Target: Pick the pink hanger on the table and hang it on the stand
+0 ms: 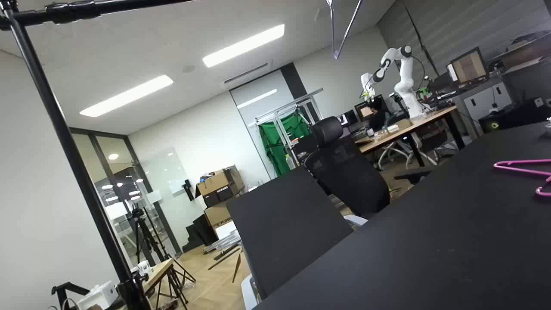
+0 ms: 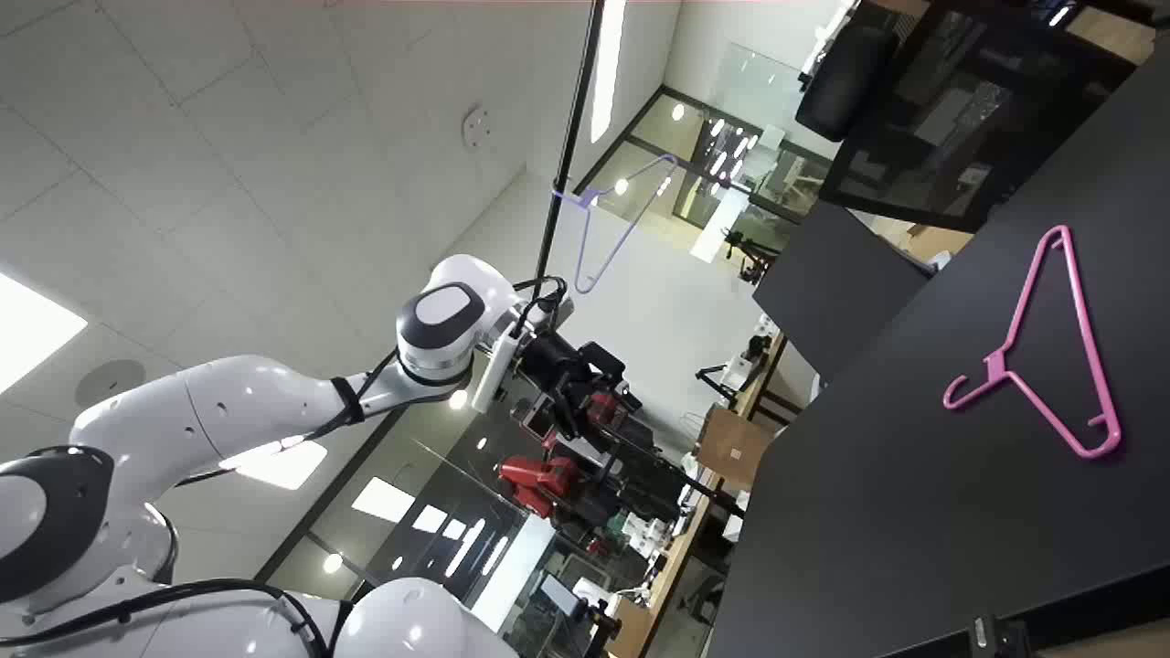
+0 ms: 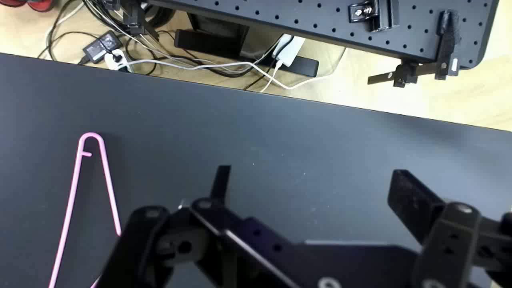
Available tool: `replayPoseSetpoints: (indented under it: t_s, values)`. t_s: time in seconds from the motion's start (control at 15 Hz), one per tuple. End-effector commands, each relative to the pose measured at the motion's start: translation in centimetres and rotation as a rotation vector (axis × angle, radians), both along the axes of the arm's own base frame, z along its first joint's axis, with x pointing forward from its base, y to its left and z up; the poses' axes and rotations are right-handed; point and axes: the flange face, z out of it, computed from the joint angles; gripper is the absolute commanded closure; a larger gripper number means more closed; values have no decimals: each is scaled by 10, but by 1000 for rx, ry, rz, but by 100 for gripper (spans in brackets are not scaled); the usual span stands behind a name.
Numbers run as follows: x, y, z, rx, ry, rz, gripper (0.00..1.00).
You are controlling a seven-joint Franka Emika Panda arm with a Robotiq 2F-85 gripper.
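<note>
The pink hanger (image 2: 1088, 334) lies flat on the black table (image 2: 914, 521), its hook toward the arm side in this exterior view. It is partly cut off at the right edge in an exterior view (image 1: 523, 162). In the wrist view one end of the hanger (image 3: 67, 218) shows at left; the rest is behind the gripper or out of frame. My gripper (image 3: 312, 176) is open and empty, above the table and to one side of the hanger. In an exterior view the gripper (image 2: 608, 402) is raised well off the table. The stand's black pole (image 1: 66, 140) and bar (image 2: 579, 91) show.
A pale purple hanger (image 2: 631, 227) hangs from the stand's bar near my wrist; it also shows in an exterior view (image 1: 348, 30). A black office chair (image 1: 344, 172) stands beyond the table. A perforated black board (image 3: 340, 28) and cables (image 3: 200, 66) lie past the table edge.
</note>
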Motion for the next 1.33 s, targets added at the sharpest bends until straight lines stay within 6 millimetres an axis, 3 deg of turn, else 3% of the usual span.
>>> replayPoseSetpoints:
  t_s: [0.0, 0.67, 0.93, 1.27]
  values:
    - [0, 0, 0, 0, 1, 0, 0]
    - [0, 0, 0, 0, 1, 0, 0]
    - [31, -43, -32, -91, -81, 46, 0]
    - [73, -110, -105, -151, -97, 50, 0]
